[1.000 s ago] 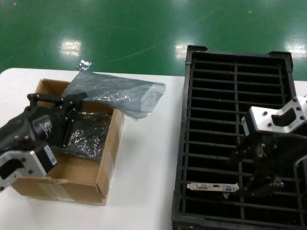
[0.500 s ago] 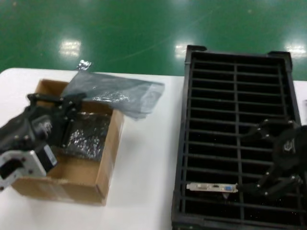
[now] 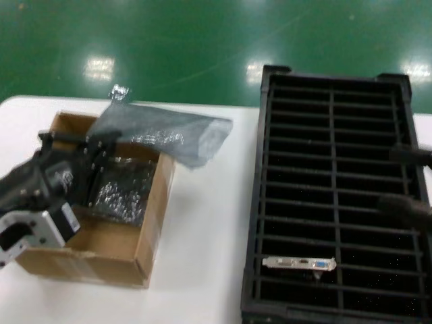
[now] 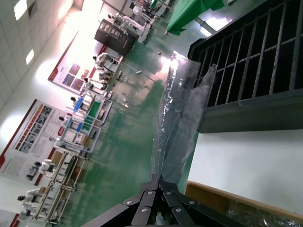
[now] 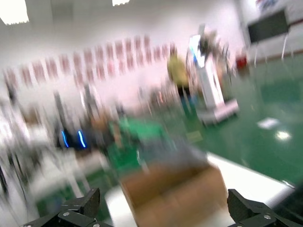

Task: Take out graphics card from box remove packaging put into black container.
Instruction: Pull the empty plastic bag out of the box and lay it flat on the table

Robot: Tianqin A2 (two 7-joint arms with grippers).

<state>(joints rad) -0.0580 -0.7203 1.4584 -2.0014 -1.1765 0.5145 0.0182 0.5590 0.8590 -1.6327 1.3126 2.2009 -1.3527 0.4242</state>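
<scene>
The left gripper point(image 3: 101, 143) pinches the packaging point(image 3: 169, 131) over the box point(image 3: 152, 223). The right gripper's fingers point(image 3: 403, 206) spread apart. The graphics card point(image 3: 300, 262) lies in the black container point(image 3: 260, 202).

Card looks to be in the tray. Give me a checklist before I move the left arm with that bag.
1. Graphics card in black container: ok, in a near slot.
2. Right claw off the card: ok, open, at the container's right side.
3. Left claw gripping packaging: ok, shut on it.
4. Packaging clear of box: not ok, it overhangs the far corner.
5. Card fully seated: cannot tell.
</scene>
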